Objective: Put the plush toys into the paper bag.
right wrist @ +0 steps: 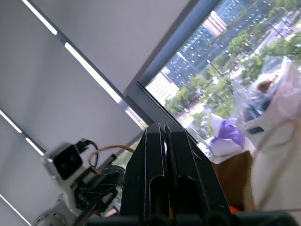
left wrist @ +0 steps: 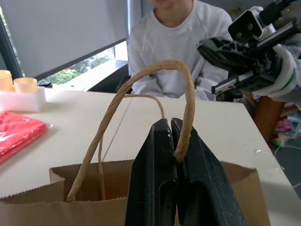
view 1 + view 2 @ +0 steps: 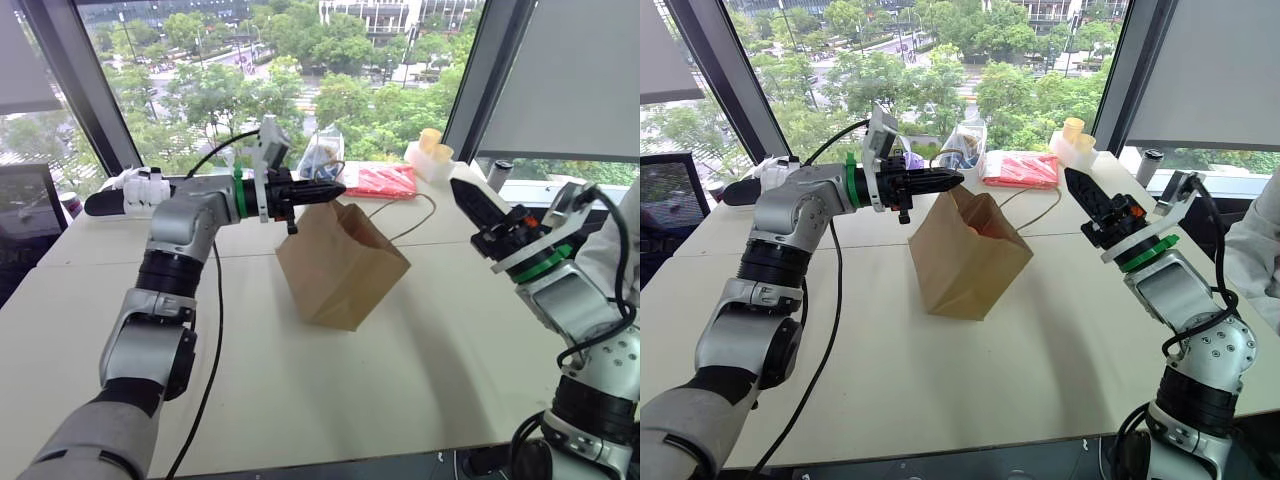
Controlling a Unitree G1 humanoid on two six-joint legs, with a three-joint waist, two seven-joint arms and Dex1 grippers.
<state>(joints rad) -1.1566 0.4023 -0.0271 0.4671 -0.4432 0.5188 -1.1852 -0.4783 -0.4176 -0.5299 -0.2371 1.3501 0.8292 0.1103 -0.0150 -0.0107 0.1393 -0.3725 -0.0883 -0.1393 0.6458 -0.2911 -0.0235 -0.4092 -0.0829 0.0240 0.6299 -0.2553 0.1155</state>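
Observation:
The brown paper bag (image 3: 340,265) stands tilted on the white table (image 3: 420,380), its mouth turned up and to the right. My left gripper (image 3: 335,188) points sideways over the bag and is shut on one twine handle (image 2: 183,70), which loops over its fingers (image 2: 155,169). The bag's other handle (image 3: 420,215) sticks out loose to its right. A small orange patch (image 3: 985,228) shows inside the bag's mouth; I cannot tell whether it is a plush toy. Off to the bag's right, my right gripper (image 3: 458,185) is raised and shut with nothing in it, its tip aimed up and left.
Along the window edge of the table lie a red packet (image 3: 385,180), a clear plastic bag (image 3: 322,155), a purple pouch (image 3: 912,158) and a white block with yellow cups (image 3: 430,152). A person in a white top (image 2: 178,42) sits beyond the table's right end.

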